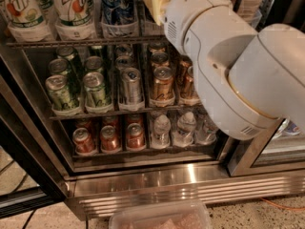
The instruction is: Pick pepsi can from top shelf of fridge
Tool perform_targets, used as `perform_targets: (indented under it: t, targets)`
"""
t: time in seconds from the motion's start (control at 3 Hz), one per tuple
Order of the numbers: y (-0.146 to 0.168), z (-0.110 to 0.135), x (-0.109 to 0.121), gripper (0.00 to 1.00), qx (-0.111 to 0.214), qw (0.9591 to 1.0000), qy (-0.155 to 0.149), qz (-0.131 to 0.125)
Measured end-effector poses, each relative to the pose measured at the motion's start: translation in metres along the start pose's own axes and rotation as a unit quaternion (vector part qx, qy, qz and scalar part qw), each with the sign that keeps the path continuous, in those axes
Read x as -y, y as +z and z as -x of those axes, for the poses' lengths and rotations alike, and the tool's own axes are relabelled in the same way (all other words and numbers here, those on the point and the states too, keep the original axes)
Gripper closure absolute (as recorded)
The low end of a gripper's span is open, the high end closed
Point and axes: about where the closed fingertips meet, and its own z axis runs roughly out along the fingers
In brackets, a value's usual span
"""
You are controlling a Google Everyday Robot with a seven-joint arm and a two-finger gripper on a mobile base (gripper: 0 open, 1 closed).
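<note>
Can: tall dark-blue pepsi can (117,3) upright on dark wire top shelf (71,42)
Gripper: cream gripper (153,3) just right of the can

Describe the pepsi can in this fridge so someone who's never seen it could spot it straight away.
In the fridge, find the top shelf, above the short green cans. The pepsi can stands right of the 7UP bottles, with the gripper just to its right. It alone is a dark-blue can beside green-labelled bottles.

pepsi can (116,4): on top shelf (71,41), 11 o'clock, right of 7UP bottles (71,8)
gripper (155,1): 12 o'clock, just right of pepsi can
arm (238,66): 2 o'clock, before fridge (190,185)
tub (162,217): 6 o'clock
</note>
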Motion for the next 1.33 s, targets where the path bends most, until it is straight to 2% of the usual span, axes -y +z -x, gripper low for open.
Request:
perform_targets:
  t: [0.33,0.67,1.33]
  targets:
    - [-0.01,0.005,-0.004,1.0,0.003,1.0,-0.004,0.006]
    - [-0.017,0.006,-0.012,1.0,0.002,0.9997,-0.005,0.023]
    - [-0.042,-0.024,-0.028,1.0,-0.038,0.9976,-0.015,0.056]
